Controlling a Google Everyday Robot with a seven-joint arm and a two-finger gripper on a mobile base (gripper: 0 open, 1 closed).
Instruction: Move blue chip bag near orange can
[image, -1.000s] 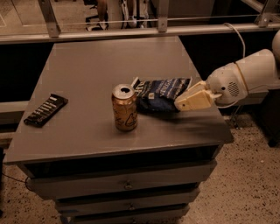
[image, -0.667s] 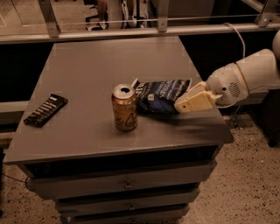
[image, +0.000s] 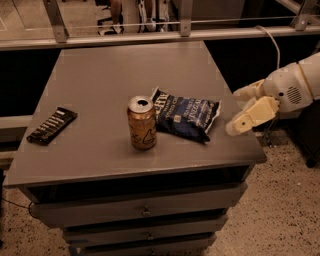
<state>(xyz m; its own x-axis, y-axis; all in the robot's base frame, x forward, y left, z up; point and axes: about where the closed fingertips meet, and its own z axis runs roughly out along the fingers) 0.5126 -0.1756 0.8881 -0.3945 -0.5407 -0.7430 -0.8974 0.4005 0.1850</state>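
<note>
Cream-coloured two-finger gripper (image: 234, 111) is seen at the right edge of the grey tabletop (image: 95, 80), just to the right of the bag and apart from it. Its fingers (image: 250, 116) are spread, with nothing held between them, and they're angled down and to the left toward the table surface. The white, rounded arm (image: 295, 87) comes in from the right side of the view, roughly level, with the wrist tipped downward.

The crinkly dark navy-blue chip bag with white lettering (image: 186, 116) is lying flat on the table, right of centre. Its left end sits just beside and slightly behind the upright orange-gold drink can with the silver top (image: 141, 123); whether the two actually touch can't be told. The can stands toward the front of the table, pull-tab opening up, with a dark triangle mark on its side.

Well off to the left, near the table's left edge, a flat black bar-shaped wrapper (image: 51, 125) is lying at an angle. Drawers (image: 145, 210) are visible below the tabletop.
</note>
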